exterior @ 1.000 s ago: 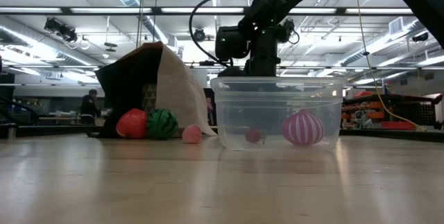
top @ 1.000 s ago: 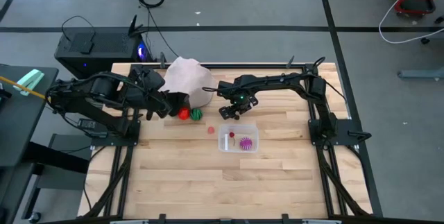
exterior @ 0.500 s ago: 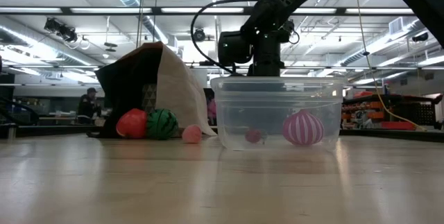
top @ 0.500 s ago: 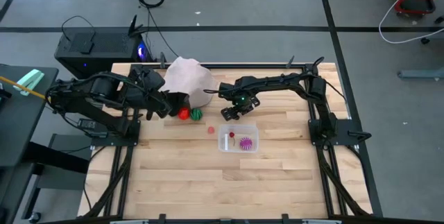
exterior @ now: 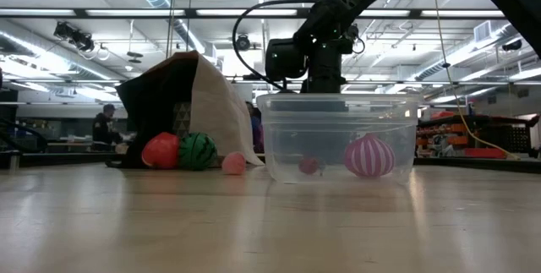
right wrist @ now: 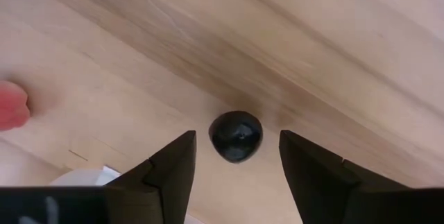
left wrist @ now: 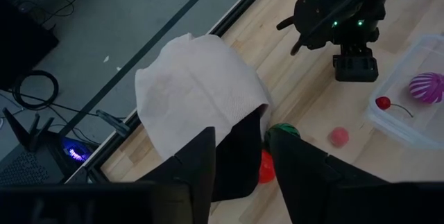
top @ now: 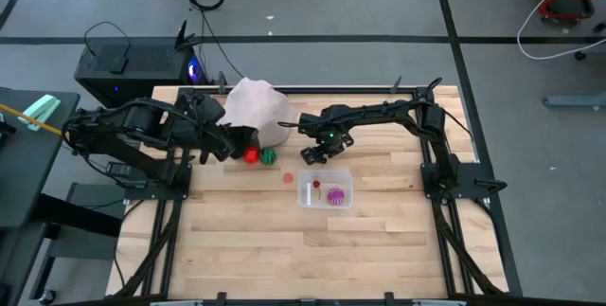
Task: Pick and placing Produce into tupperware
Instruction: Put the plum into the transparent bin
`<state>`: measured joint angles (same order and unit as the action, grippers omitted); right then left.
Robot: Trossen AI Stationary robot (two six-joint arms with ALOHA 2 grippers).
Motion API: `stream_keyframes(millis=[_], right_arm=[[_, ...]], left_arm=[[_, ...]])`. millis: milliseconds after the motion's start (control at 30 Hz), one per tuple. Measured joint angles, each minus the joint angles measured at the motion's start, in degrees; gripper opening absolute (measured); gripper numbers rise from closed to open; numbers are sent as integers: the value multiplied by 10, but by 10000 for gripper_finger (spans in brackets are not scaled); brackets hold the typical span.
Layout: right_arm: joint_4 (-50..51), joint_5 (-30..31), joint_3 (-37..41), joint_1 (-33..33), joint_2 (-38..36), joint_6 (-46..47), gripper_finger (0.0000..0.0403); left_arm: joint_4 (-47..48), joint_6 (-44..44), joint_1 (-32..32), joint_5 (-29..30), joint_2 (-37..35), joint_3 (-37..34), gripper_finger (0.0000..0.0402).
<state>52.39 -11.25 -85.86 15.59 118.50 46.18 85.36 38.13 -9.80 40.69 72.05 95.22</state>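
A clear tupperware (top: 327, 190) stands on the table's middle and holds a magenta striped piece (top: 334, 194) and a small dark red one (top: 316, 185). Loose on the wood lie a pink piece (top: 288, 177), a green one (top: 268, 155) and a red one (top: 250, 155) at the mouth of a pale bag (top: 256, 107). My left gripper (left wrist: 239, 165) is part open above that bag. My right gripper (right wrist: 236, 161) points down just beyond the tub's far side, open, its fingers on either side of a small dark ball (right wrist: 236, 135) without touching it. My left gripper hovers above the bag's dark mouth edge (left wrist: 239, 141) with nothing between its two fingers, coming slanting down from the table's left side. The mouth stands raised and open (exterior: 173, 79), while the bag's lower side rests on the table.
The red (exterior: 161, 150) and green (exterior: 196, 150) pieces lie touching each other in front of the bag's mouth. Bare wood runs from the tub to the table's near edge. The table frame's black rails edge both sides.
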Motion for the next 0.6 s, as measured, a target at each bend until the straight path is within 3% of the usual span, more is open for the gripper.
stream_keyframes(millis=[600], right_arm=[[-2,-24,0,0,0,-9,187]], left_arm=[[0,1,0,0,0,0,145]])
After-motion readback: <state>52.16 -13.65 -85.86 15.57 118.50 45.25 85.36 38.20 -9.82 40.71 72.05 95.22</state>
